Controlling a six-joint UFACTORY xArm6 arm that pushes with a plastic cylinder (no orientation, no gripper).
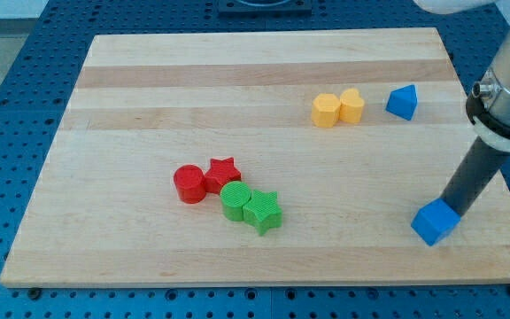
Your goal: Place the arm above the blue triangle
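Observation:
The blue triangle sits near the view's top right of the wooden board. My tip is at the view's lower right, touching the top right of a blue cube. The tip is well below the blue triangle in the view, roughly a third of the board's depth away. The dark rod rises up and to the right from the tip.
Two yellow blocks stand side by side left of the blue triangle. A red cylinder, a red star, a green cylinder and a green star cluster at the lower middle. The board's right edge is close to the tip.

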